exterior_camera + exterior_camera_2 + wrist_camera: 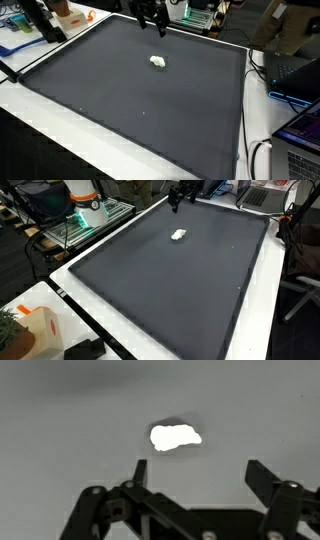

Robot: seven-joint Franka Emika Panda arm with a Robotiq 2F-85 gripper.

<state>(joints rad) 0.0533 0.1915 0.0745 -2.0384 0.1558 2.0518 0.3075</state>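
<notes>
A small white crumpled lump (158, 62) lies on the dark grey mat (130, 100), towards its far side; it shows in both exterior views (178, 235). My gripper (153, 22) hangs above the mat's far edge, a little beyond the lump, and appears again at the top of an exterior view (180, 198). In the wrist view the lump (175, 437) lies just ahead of the gripper (198, 472), whose two black fingers stand wide apart with nothing between them. The gripper is open and touches nothing.
The mat rests on a white table (30, 140). An orange-and-white object (68, 14) and a black stand (45, 20) sit past a far corner. Laptops and cables (295, 90) line one side. A tan box (35, 330) and green-lit equipment (85, 220) stand near other edges.
</notes>
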